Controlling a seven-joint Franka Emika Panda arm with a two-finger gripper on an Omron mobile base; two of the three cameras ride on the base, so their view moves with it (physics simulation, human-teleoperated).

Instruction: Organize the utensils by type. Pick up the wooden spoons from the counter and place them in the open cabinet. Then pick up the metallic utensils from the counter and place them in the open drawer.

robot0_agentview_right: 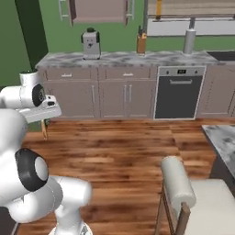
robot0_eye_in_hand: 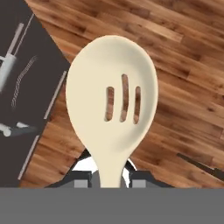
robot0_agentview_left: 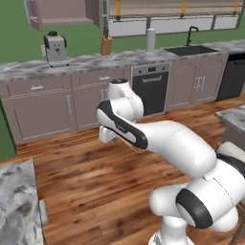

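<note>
Room: I'm in the rendered kitchen, green walls, wood plank floor [robot0_agentview_right: 128, 151] all around me.
Bench: long marbled bench [robot0_agentview_left: 95, 61] runs along the far wall over grey-brown cabinet fronts with silver bar handles.
Tool: my tool [robot0_eye_in_hand: 114, 177] is clamped on the handle of a wooden slotted spoon [robot0_eye_in_hand: 111, 100]; in the hand view the two dark tips sit tight on either side of the handle.
Spoon: pale wood, three slots in the bowl, bowl pointing away from the hand, up in the air over the floor and well apart from the bench. From the left base view I can just make out the thin stick [robot0_agentview_left: 130, 144] poking out under the wrist.
Behind the spoon: floor planks, plus a dark panel [robot0_eye_in_hand: 26, 92] on the left of the hand view, can't tell what it is.
On the bench: a coffee machine, a knife block [robot0_agentview_left: 105, 45] and a paper towel roll [robot0_agentview_left: 150, 39], with a sink [robot0_agentview_left: 190, 50] further right.
Below the bench: black-fronted oven [robot0_agentview_right: 178, 92] between the cabinet doors.
Up high: an open wall cabinet [robot0_agentview_right: 98, 11] over the coffee machine end.
</note>
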